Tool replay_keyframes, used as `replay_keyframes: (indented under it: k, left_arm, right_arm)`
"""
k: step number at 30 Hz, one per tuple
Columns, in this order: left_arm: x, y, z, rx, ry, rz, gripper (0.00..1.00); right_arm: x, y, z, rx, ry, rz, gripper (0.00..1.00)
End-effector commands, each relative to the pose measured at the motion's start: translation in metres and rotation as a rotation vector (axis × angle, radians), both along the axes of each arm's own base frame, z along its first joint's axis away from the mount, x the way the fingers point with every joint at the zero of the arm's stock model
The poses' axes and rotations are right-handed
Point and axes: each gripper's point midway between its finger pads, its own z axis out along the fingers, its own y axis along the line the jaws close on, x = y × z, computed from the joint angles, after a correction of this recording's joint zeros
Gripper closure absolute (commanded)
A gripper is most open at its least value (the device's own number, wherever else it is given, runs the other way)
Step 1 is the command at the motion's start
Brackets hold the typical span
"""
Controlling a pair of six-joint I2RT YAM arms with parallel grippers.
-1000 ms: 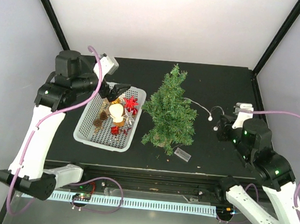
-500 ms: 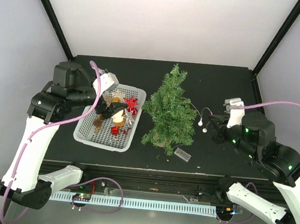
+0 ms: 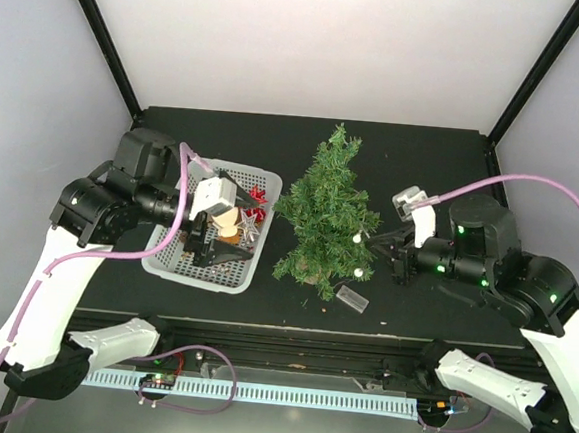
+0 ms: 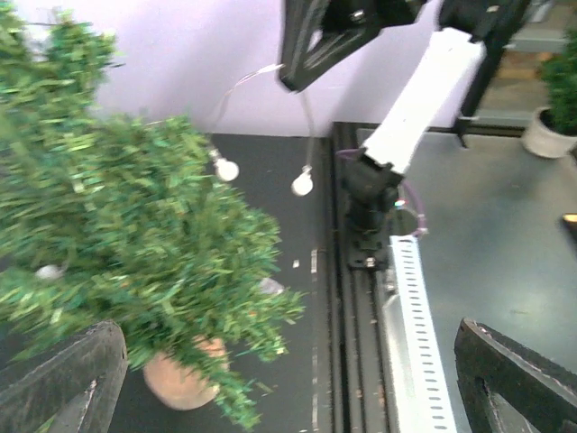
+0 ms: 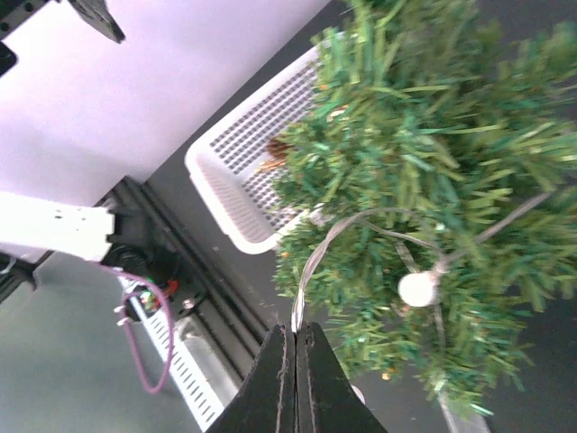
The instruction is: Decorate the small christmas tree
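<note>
The small christmas tree point(image 3: 328, 215) stands upright on its tan base at the table's middle. It also shows in the left wrist view point(image 4: 117, 234) and the right wrist view point(image 5: 433, 171). My right gripper point(image 3: 380, 243) is just right of the tree, shut on the thin wire of a light string point(image 5: 311, 271). Its white bulbs point(image 3: 354, 239) hang against the tree's right side. My left gripper point(image 3: 216, 254) is over the near end of the white basket point(image 3: 166, 257). It is wide open and empty point(image 4: 287, 347) and faces the tree.
The basket holds a red star point(image 3: 258, 194), a pale ball point(image 3: 223, 217), pinecones and other small ornaments. A clear battery box point(image 3: 353, 300) lies on the table in front of the tree. The table's front rail point(image 3: 290, 332) runs just behind the arm bases.
My right gripper has carried the light string left, up to the tree's right side. My left gripper has moved from the basket's far end to its near end and turned toward the tree.
</note>
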Motion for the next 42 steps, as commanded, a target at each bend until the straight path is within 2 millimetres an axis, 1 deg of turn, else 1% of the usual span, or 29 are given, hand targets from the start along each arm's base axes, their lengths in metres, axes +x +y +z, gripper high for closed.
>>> replay_keyframes:
  k: [1, 5, 8, 9, 11, 15, 17, 20, 24, 29, 34, 38, 40, 42]
  left_arm:
    - [-0.026, -0.009, 0.01, -0.06, 0.043, -0.153, 0.01]
    - [-0.024, -0.017, 0.008, -0.062, 0.059, -0.172, 0.01]
    - [-0.023, -0.022, 0.002, -0.049, 0.052, -0.193, 0.01]
    - [-0.024, -0.023, 0.0, -0.047, 0.045, -0.204, 0.01]
    - [-0.024, -0.026, -0.006, -0.046, 0.043, -0.216, 0.01]
    - [-0.019, -0.031, -0.015, -0.053, 0.059, -0.211, 0.01]
    - [-0.014, -0.035, -0.019, -0.064, 0.061, -0.205, 0.03]
    - [-0.007, -0.042, -0.023, -0.075, 0.091, -0.193, 0.08]
    - [0.002, -0.052, -0.028, -0.076, 0.151, -0.189, 0.12]
    - [0.001, -0.06, -0.022, -0.095, 0.182, -0.229, 0.15]
    - [0.004, -0.066, -0.025, -0.094, 0.203, -0.248, 0.2]
    - [0.003, -0.069, -0.022, -0.104, 0.215, -0.265, 0.23]
    - [0.003, -0.07, -0.021, -0.107, 0.219, -0.273, 0.26]
    - [0.001, -0.071, -0.02, -0.109, 0.219, -0.283, 0.33]
  right_arm:
    - [-0.016, 0.022, 0.006, 0.079, 0.05, 0.127, 0.99]
    - [-0.01, 0.037, 0.008, 0.125, 0.076, 0.14, 0.99]
    - [-0.005, 0.047, 0.016, 0.184, 0.083, 0.141, 0.99]
    - [-0.003, 0.052, 0.023, 0.224, 0.082, 0.143, 0.99]
    - [-0.001, 0.059, 0.029, 0.273, 0.091, 0.151, 0.99]
    - [0.005, 0.07, 0.038, 0.339, 0.09, 0.151, 0.99]
    - [0.006, 0.076, 0.041, 0.367, 0.094, 0.161, 0.99]
    - [0.009, 0.084, 0.045, 0.39, 0.093, 0.168, 0.99]
    - [0.011, 0.095, 0.045, 0.399, 0.097, 0.185, 0.99]
    - [0.014, 0.105, 0.042, 0.405, 0.107, 0.191, 0.99]
    - [0.017, 0.112, 0.043, 0.425, 0.107, 0.199, 0.99]
    - [0.018, 0.116, 0.04, 0.425, 0.11, 0.2, 0.99]
    - [0.02, 0.116, 0.038, 0.424, 0.111, 0.193, 0.99]
    - [0.021, 0.117, 0.038, 0.428, 0.111, 0.192, 0.99]
